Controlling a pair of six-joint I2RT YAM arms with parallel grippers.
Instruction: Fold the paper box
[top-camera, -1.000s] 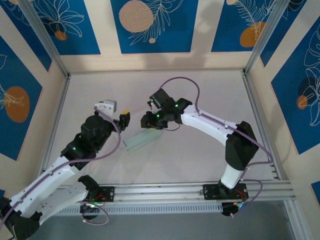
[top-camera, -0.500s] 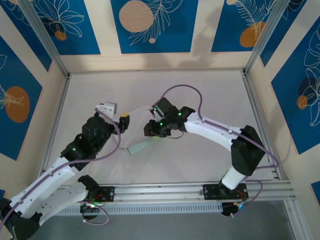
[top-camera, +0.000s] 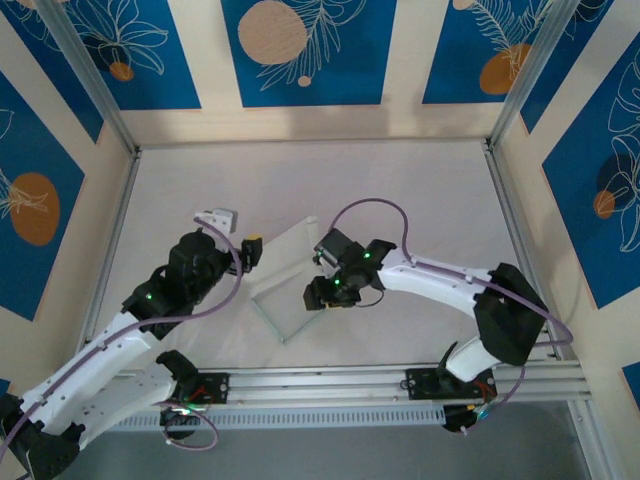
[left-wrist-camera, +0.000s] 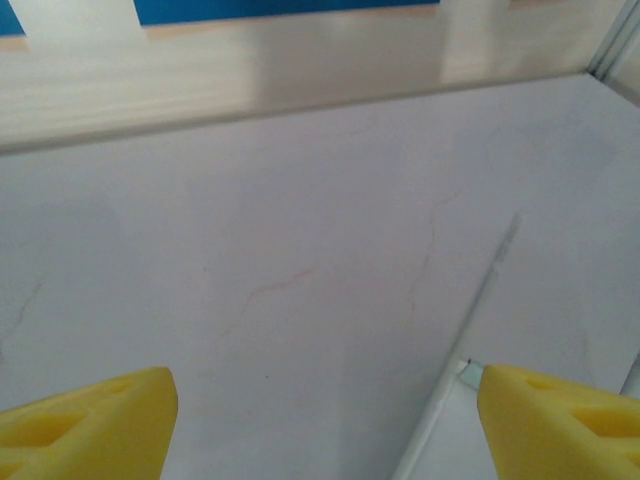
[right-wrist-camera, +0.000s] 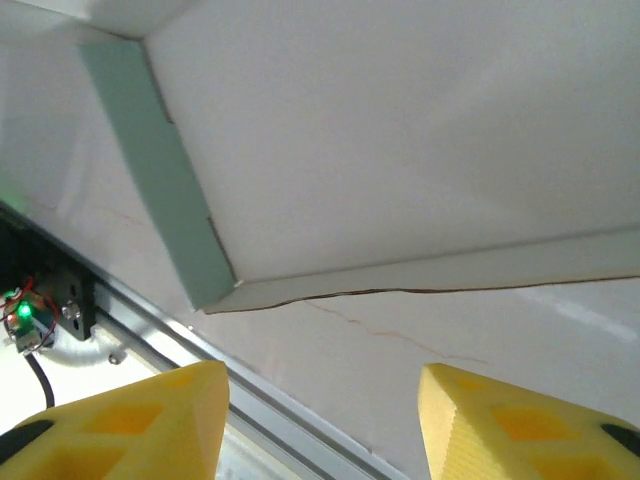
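**Paper box, opened out, mid-surface**

Right gripper (right-wrist-camera: 320, 425): near centre, released, yellow fingers apart with nothing between them, just right of the paper box.

Thin die-cut paper box (top-camera: 288, 275): white face up, pale mint-green strip along its near-left edge. It sits on the pale grey surface (top-camera: 420, 200) between both grippers.

Left gripper (left-wrist-camera: 320, 425): released, fingers wide apart, just beside the paper box's far-left edge.

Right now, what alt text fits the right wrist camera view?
The paper box, a white sheet with a mint-green flap, rests on the table; the right gripper, yellow-tipped, hangs open before it, holding nothing.
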